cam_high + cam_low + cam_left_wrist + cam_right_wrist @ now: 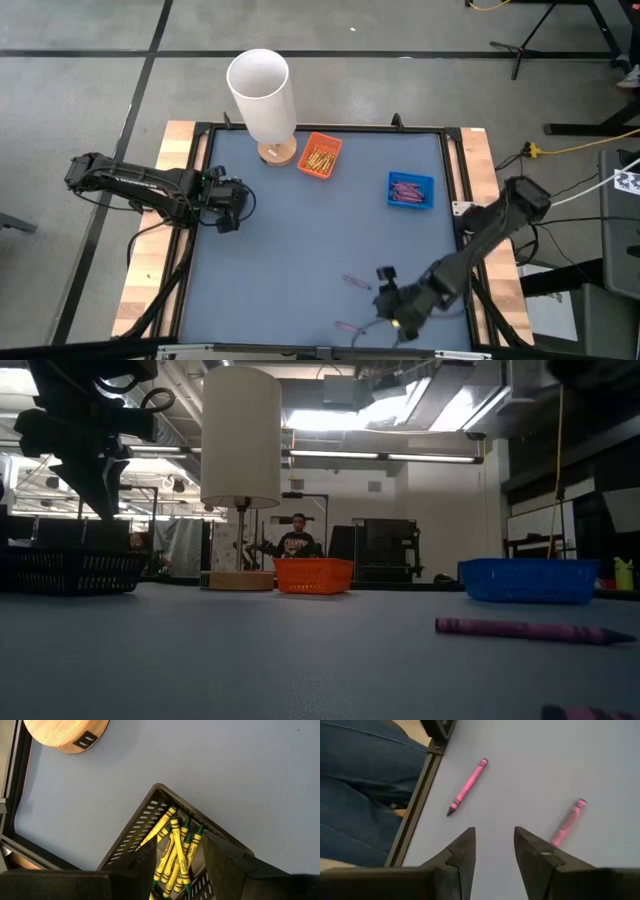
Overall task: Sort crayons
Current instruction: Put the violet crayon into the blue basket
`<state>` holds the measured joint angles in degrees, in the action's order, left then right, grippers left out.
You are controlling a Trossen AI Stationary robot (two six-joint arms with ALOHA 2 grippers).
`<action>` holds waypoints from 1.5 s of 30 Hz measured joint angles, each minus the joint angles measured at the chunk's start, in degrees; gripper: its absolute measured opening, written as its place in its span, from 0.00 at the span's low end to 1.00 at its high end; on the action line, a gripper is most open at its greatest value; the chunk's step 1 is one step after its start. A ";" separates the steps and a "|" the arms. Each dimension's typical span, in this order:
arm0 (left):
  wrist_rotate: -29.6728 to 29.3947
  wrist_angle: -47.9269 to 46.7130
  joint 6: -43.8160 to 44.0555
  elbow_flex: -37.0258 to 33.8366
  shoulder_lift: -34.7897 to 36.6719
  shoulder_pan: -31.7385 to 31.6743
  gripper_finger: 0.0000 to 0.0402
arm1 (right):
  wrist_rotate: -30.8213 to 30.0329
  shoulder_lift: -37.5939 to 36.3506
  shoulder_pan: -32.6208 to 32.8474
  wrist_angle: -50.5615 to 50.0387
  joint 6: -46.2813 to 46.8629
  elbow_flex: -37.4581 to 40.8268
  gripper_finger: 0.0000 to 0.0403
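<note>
Two pink-purple crayons lie flat on the blue mat near the table's front edge [358,282] [348,326]. In the right wrist view they show as one [466,787] and the other [567,822]. My right gripper [495,845] hangs open above the mat just right of them, with nothing between its fingers. At the left, my left gripper [177,862] stands open over a black basket [150,815] that holds several yellow crayons [175,850]. In the low view this gripper [100,500] is clear above the basket [70,570].
An orange tray [320,156] with yellow crayons and a blue tray [411,190] with purple ones stand at the back. A white-shaded lamp [262,95] on a wooden base [278,152] stands beside the orange tray. A person's jeans [360,785] show beyond the table's near edge.
</note>
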<state>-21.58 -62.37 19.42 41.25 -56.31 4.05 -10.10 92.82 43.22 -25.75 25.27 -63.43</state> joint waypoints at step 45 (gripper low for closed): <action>0.24 0.09 -0.02 0.00 0.01 0.00 0.35 | -12.44 24.61 7.41 36.78 -0.06 -1.17 0.33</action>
<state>-21.34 -62.28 19.40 41.25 -56.30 4.05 -22.55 117.43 50.63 11.03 25.21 -64.60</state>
